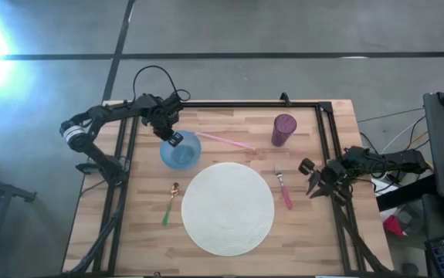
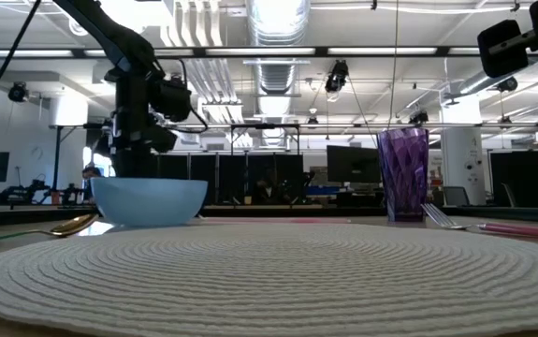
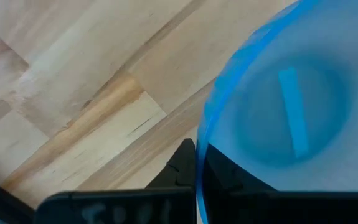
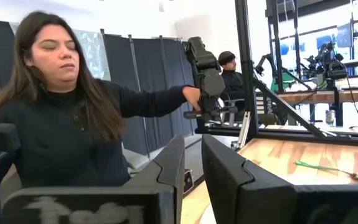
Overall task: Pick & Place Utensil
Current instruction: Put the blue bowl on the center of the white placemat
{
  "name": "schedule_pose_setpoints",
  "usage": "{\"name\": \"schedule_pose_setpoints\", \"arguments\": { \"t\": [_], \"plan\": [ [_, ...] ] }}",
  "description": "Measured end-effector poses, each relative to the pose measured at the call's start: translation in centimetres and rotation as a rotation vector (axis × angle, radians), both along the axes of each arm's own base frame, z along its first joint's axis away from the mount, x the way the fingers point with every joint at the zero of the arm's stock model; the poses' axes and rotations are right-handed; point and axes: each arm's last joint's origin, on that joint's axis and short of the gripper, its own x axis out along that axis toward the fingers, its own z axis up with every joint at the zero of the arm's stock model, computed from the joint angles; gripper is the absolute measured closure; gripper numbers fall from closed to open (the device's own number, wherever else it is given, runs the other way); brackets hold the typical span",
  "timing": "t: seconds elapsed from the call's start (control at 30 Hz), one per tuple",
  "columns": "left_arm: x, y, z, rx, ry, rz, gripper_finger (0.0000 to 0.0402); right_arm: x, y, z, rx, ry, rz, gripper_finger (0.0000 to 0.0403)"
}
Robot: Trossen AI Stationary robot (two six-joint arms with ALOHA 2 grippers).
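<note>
Left pincer [image 1: 174, 139] clamped on round translucent blue bowl's [image 1: 183, 154] thin rim

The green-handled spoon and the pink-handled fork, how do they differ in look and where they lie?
The green-handled spoon lies left of the round white placemat, below the blue bowl; the pink-handled fork lies right of it. The spoon's head is golden, the fork's silvery. Both lie flat on the wooden table, heads pointing away from the near edge, untouched by either tool.
</note>
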Motion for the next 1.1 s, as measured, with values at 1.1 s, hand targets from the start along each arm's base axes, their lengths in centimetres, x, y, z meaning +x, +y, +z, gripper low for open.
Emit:
{"name": "schedule_pose_setpoints", "arguments": {
  "t": [1.1],
  "plan": [
    [3.9, -10.5, 9.7, 0.019, -0.246, 0.023, 0.0401, 0.0, 0.0, 0.0, 0.005, 0.008, -0.006, 0.0351]
  ]
}}
